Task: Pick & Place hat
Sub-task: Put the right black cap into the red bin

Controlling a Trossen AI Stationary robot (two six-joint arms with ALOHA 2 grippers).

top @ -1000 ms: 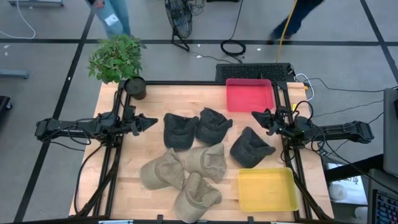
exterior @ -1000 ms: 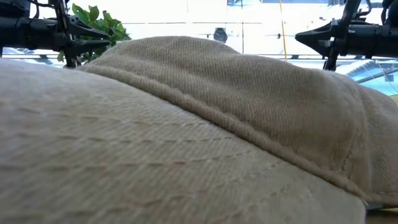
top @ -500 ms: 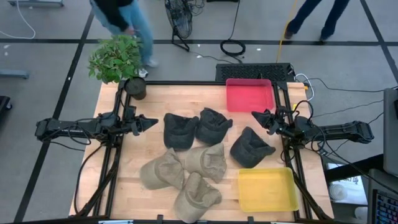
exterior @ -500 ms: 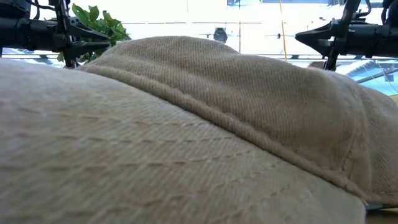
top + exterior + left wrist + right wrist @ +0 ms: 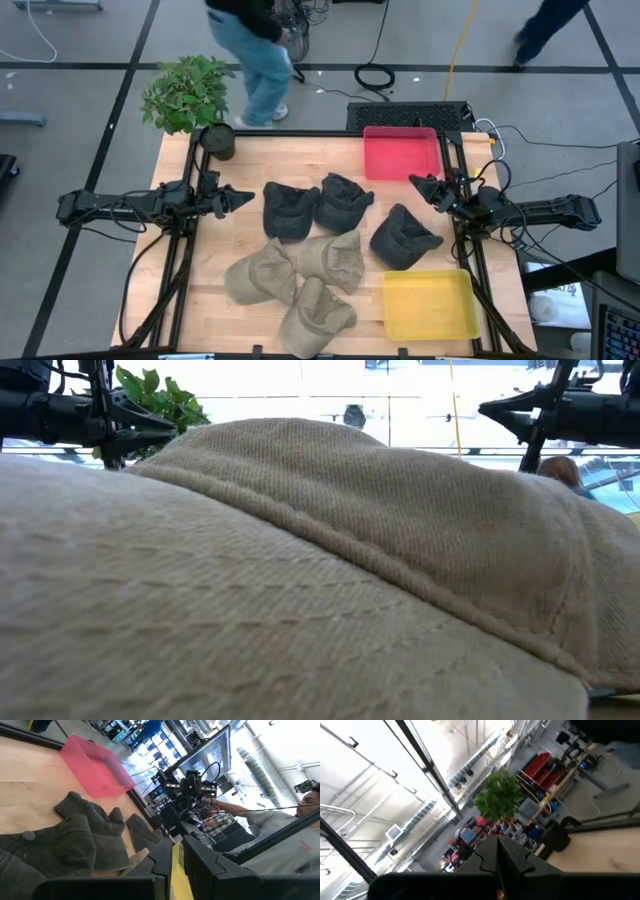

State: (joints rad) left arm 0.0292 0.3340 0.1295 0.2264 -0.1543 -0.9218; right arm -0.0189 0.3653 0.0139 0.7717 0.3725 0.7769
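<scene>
Table (image 5: 300,155): the layout matches the earlier pictures; nothing on the wood has shifted.
Hats: six lie in a loose cluster mid-table. There are three dark hats (image 5: 290,210) (image 5: 343,202) (image 5: 402,238) toward the far side and three tan hats (image 5: 262,275) (image 5: 333,258) (image 5: 315,315) toward the near edge. None is lifted or binned.
Bins: the red bin (image 5: 402,152) at the far right and the yellow bin (image 5: 430,303) at the near right both hold no hat.
Person (image 5: 250,50): has walked across the floor behind the table, past the plant (image 5: 187,92), and is well clear of the arms.
Right gripper (image 5: 415,182): this is the only robot change, a small shift back and toward the red bin. It hangs above the table's right edge, near the rightmost dark hat but apart from it. Its fingers are pressed together and hold nothing.
Left gripper (image 5: 248,198): unmoved over the left edge, pointing at the dark hats. Its fingers are drawn in to a narrow slit and empty.
Meaning: the task looks barely begun. The right arm seems to be just stirring, and I judge it must spread its fingers before it can take any hat.
</scene>
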